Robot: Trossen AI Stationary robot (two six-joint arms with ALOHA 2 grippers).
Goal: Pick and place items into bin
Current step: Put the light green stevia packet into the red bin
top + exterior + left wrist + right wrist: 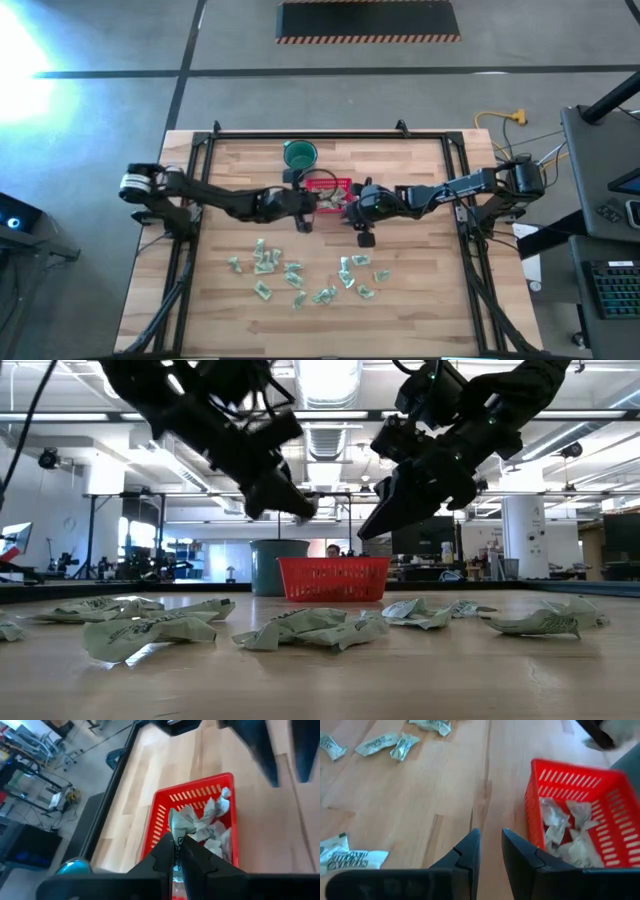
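The left gripper [176, 857] is clamped on one wrapped piece [179, 822], with the red basket [157, 820] directly beyond its closed fingers. Part them only once squarely over the opening (several pieces already lie inside). The right gripper [490, 851], jaws slightly apart and empty, hangs just beside the basket wall; loose pieces [295, 272] lie farther off.

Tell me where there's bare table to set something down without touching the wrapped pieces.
Free: the strip between the left table edge and the green cup, the right side past the red basket, and the near edge below the pieces. Crowded: the middle, where both end effectors hang by the basket, and the scatter of pieces in front.
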